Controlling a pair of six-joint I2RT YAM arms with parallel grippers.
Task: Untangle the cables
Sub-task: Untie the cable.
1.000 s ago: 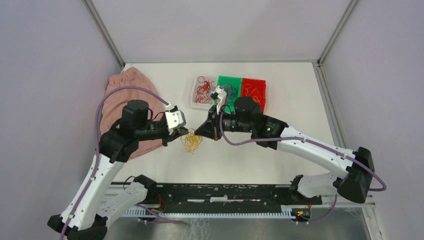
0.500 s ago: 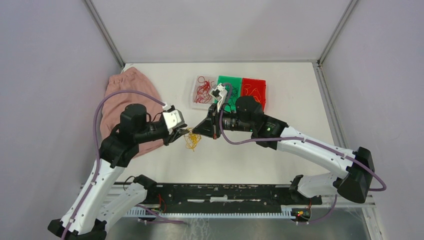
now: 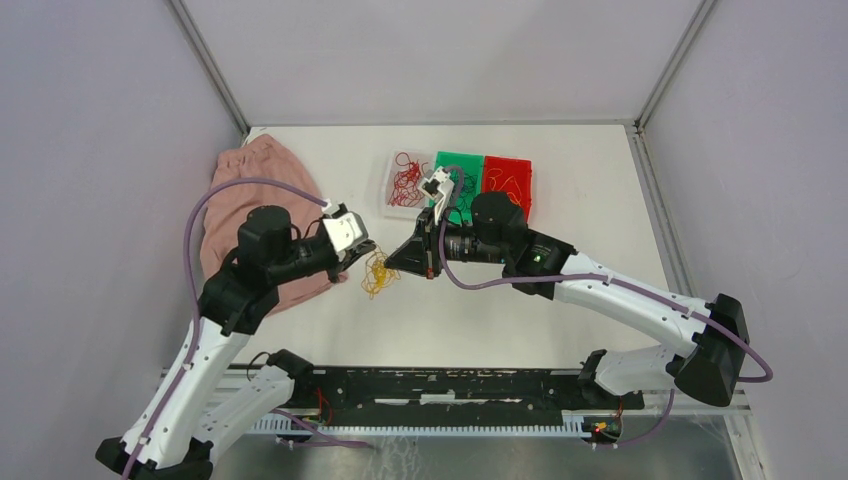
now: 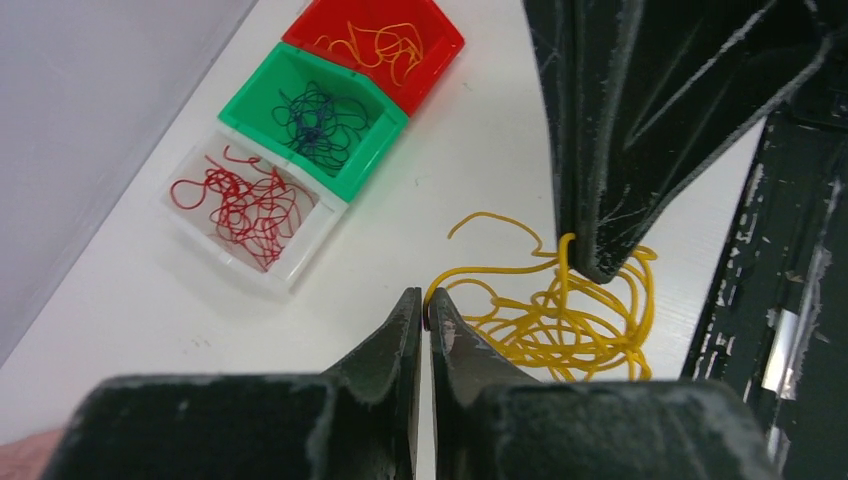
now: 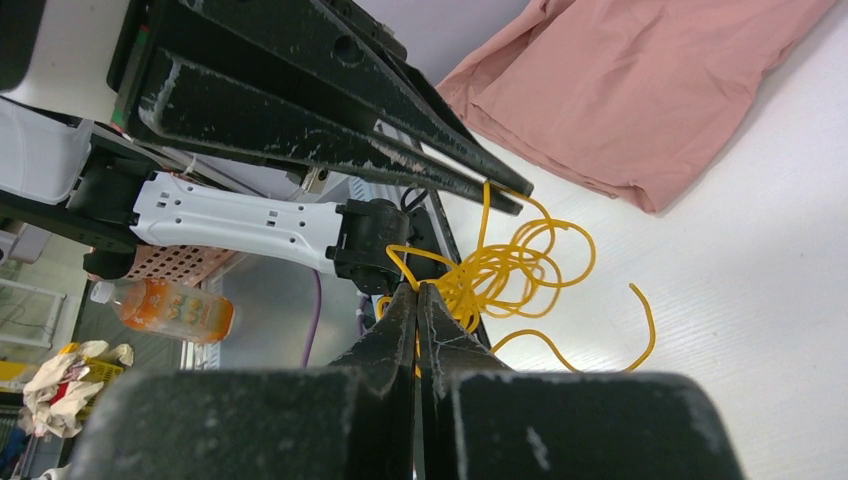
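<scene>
The yellow cables (image 3: 377,275) are hanging as one loose knot above the middle of the white worktop (image 3: 600,200), directly between the tips of the two arms. Their loops are crossing over one another, and one free end is curling out to the side. The left fingers (image 4: 392,345) are pressing together on a single yellow strand at their very tips. The right fingers (image 5: 398,325) are clamping fully shut, pinching another strand that is rising from the opposite side of the same knot. Behind, well apart from the knot, three bins are standing in a touching row: a clear bin (image 4: 300,262) holding red cables (image 4: 240,200), a green bin (image 4: 372,158) holding dark blue cables (image 4: 320,125), and a red bin (image 4: 440,72) holding a few yellow-orange cables (image 4: 375,45). A pink cloth (image 3: 250,190) is lying at the left edge, partly under the left arm. Judging progress: red and dark cables are looking sorted already, since none is showing in the knot. Only the yellow bundle is remaining, with many loops interlocking. Likely left to do is pulling strands free one at a time and carrying them to the red bin.
</scene>
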